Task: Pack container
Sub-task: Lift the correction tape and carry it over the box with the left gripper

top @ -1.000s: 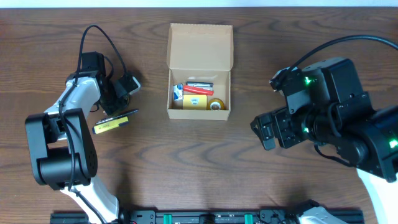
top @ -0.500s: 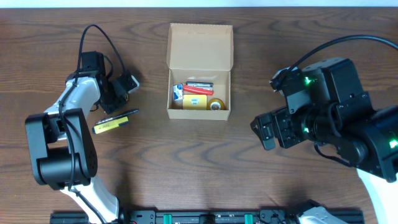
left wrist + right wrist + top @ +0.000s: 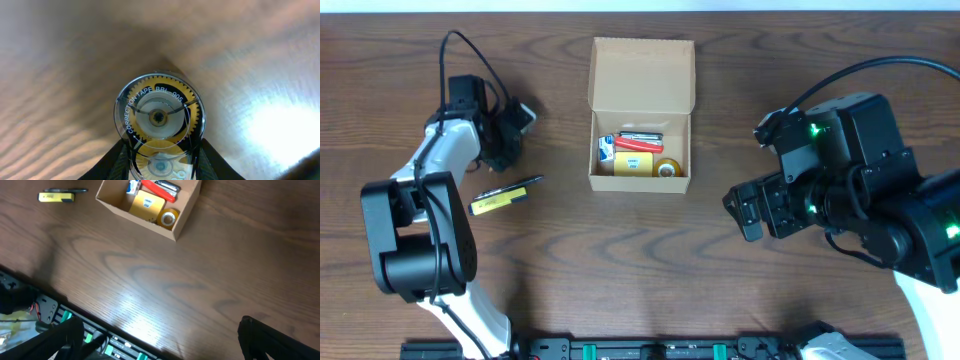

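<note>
The cardboard container (image 3: 638,183) sits open at the table's middle rear, flap lid tipped back, holding a tape roll (image 3: 668,168), a yellow pad (image 3: 632,164) and a red item (image 3: 638,142). To its left, the left gripper (image 3: 513,122) pinches a correction tape (image 3: 159,112). A yellow-and-black pen-like tool (image 3: 505,196) lies nearby. The right gripper (image 3: 748,212) hangs spread, well apart.
</note>
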### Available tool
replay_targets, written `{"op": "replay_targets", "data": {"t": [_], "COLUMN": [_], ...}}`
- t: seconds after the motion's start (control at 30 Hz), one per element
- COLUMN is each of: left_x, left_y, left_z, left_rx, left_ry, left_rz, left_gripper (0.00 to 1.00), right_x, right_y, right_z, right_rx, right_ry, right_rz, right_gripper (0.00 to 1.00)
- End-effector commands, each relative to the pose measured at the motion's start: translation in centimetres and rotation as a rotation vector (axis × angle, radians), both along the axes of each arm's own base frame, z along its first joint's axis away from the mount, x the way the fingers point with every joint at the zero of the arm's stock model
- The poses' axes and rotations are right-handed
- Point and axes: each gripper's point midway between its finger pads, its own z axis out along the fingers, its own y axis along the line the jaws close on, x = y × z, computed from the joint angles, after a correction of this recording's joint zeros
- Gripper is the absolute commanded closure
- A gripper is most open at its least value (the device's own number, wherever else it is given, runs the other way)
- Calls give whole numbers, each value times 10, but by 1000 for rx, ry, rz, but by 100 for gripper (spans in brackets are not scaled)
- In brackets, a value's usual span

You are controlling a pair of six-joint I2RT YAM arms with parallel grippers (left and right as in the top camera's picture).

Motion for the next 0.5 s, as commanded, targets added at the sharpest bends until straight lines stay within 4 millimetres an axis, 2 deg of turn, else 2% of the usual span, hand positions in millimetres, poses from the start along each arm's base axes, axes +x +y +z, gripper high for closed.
{"op": "replay_targets", "data": {"t": [0.0, 0.1, 0.13, 0.17, 0.3, 0.47], "left_x": [29, 42, 46, 47, 49, 47], "left_y": [-1, -12, -21, -25, -63, -111], "left_z": [28, 54, 68, 73, 107, 136], "left_rx": [-52, -79, -85, -86, -103, -141], "left_ry": [-77, -114, -121, -122, -120, -116], "left_rz": [151, 187, 172, 163, 112, 84], "left_gripper": [95, 94, 94, 94, 94, 94], "right_x": [1, 1, 1, 1, 1, 1], "right_y": [-2, -2, -2, -2, -2, -2], "right_z": [0, 0, 0, 0, 0, 0], "right_rx": [-8, -7, -8, -8, -7, -8], "right_ry": [-5, -5, -5, -5, -5, -5], "right_rz": [4, 4, 4, 4, 4, 4], "right_gripper": [1, 1, 1, 1, 1, 1]}}
